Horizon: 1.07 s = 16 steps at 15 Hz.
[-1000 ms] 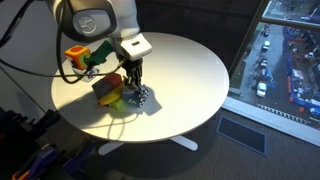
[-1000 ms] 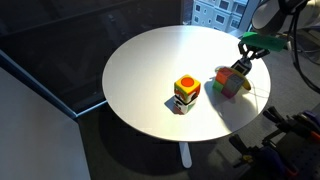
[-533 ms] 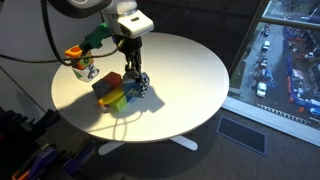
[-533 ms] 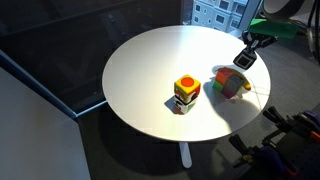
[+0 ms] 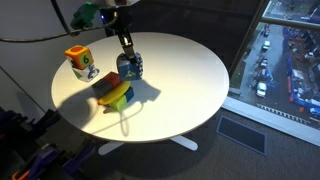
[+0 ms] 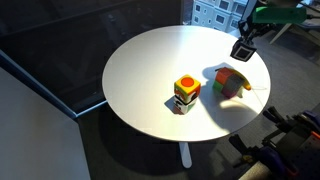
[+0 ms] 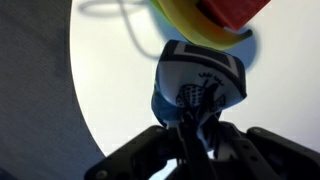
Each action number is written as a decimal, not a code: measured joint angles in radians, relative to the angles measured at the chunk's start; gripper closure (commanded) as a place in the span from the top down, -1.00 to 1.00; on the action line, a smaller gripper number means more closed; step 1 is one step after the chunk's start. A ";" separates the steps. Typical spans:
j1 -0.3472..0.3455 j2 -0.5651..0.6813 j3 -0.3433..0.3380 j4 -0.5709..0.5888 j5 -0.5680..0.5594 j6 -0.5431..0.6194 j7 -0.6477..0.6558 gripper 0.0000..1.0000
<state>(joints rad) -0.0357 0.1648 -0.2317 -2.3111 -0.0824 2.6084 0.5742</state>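
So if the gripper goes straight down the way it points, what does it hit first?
Probably bare table, just beside the coloured blocks. The gripper is shut on a small blue-and-white thing that would land first; depth is unclear.

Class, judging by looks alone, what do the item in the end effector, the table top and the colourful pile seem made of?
Blue and white item in the end effector: possibly fabric or soft plastic; its printed face bulges, too blurred to be sure. Table top: smooth matt white, perhaps laminate; even, grainless surface. Colourful pile: likely hard plastic; solid saturated red, yellow, green.
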 measured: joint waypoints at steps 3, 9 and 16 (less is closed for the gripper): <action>0.004 -0.026 0.044 -0.003 -0.003 -0.022 -0.096 -0.88; 0.012 -0.069 0.136 -0.025 0.000 -0.026 -0.304 -0.88; 0.025 -0.117 0.212 -0.053 0.020 -0.058 -0.550 -0.88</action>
<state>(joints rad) -0.0109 0.0479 -0.0198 -2.3640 -0.0629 2.5505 0.0243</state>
